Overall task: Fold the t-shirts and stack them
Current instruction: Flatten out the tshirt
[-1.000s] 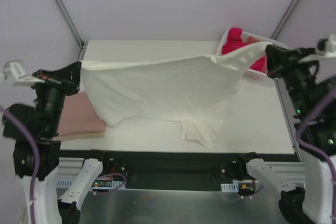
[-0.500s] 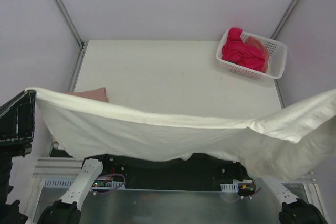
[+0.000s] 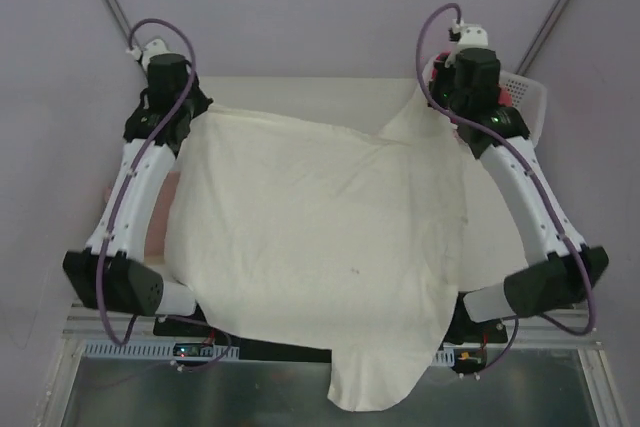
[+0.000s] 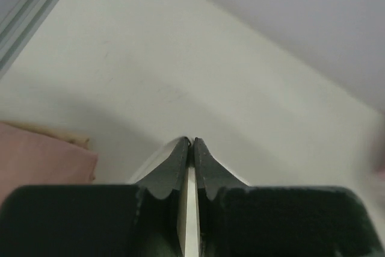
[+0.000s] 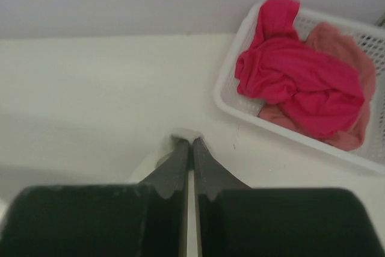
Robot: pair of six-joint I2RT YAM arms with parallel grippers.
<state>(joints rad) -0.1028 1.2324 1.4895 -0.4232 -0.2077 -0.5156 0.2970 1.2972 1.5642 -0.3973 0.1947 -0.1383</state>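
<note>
The cream-white t-shirt [image 3: 320,237] is held spread in the air above the table, and its near end hangs over the front edge. My left gripper [image 3: 200,115] is shut on its far left corner [image 4: 187,209], high over the table. My right gripper [image 3: 437,105] is shut on its far right corner [image 5: 189,132], also high. The dusty pink folded shirt [image 4: 36,157] lies left of the left gripper and shows as a sliver in the top view [image 3: 170,192]. The magenta shirt [image 5: 295,76] and the peach shirt [image 5: 355,64] lie in the basket.
The white lattice basket [image 5: 231,103] stands at the far right corner, just right of my right gripper, and my right arm mostly hides it in the top view [image 3: 530,97]. Bare table [image 4: 180,58] lies beyond both grippers, up to the back wall.
The shirt hung stretched between raised grippers, swung up towards the camera, and is now swinging out over the table, still in the air. Both arms have reached to the far side, still gripping its corners.
</note>
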